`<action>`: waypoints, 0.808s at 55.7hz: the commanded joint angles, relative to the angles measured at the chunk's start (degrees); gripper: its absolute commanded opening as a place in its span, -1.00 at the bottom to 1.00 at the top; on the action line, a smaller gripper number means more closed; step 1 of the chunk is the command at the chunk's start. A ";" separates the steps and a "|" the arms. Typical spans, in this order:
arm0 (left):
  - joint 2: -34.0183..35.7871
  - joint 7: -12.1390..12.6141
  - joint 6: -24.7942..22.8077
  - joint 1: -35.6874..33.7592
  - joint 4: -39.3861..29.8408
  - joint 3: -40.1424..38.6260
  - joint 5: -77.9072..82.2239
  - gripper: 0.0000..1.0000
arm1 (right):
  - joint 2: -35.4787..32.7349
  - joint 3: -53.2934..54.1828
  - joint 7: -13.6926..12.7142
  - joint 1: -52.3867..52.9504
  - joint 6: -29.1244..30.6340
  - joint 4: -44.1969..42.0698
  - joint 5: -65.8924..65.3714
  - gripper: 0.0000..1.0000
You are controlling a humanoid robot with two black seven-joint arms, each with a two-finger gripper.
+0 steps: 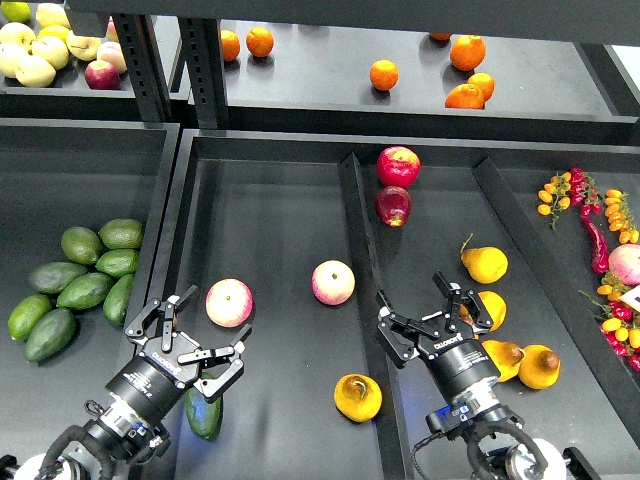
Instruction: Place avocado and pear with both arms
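Note:
The dark green glossy avocado (204, 412) lies in the middle bin near the front, partly hidden under my left gripper. My left gripper (191, 338) is open and empty, just above and beyond the avocado. The plump orange-yellow pear (357, 397) with a brownish dimple lies in the same bin, beside the divider (362, 240). My right gripper (429, 316) is open and empty, up and to the right of the pear, over the right bin.
Two pink-yellow apples (229, 302) (333, 282) lie in the middle bin. Lighter avocados (84, 290) fill the left bin. Stemmed yellow pears (484, 264) (538, 366) and red apples (398, 166) lie in the right bin. Oranges (383, 74) sit on the rear shelf.

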 commanded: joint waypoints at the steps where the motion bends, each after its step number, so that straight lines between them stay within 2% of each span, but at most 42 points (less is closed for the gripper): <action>1: 0.00 0.63 0.00 -2.57 0.35 0.27 3.72 0.99 | 0.00 0.00 0.00 0.00 0.00 0.00 0.00 0.99; 12: 2.55 0.72 0.00 -5.47 0.79 1.41 9.52 0.99 | 0.00 0.00 -0.09 0.00 0.00 0.00 0.00 0.99; 17: 4.48 2.12 0.00 -5.65 0.79 3.43 12.24 0.99 | 0.00 0.00 -0.09 0.00 0.00 0.00 0.00 0.99; 19: 6.92 3.05 0.00 -6.87 0.79 4.92 14.87 0.99 | 0.00 0.00 -0.09 0.00 0.00 0.00 0.00 0.99; 27: 13.17 3.05 0.00 -11.54 0.79 6.86 18.57 0.99 | 0.00 0.00 -0.09 0.00 0.00 0.00 0.00 0.99; 36: 26.26 3.05 0.00 -23.12 0.79 15.37 23.31 0.99 | 0.00 -0.09 -0.09 0.00 0.00 0.00 0.00 0.99; 45: 34.09 3.05 0.00 -33.15 0.53 27.33 26.66 0.99 | 0.00 -0.26 -0.09 0.70 -1.23 0.00 0.00 0.99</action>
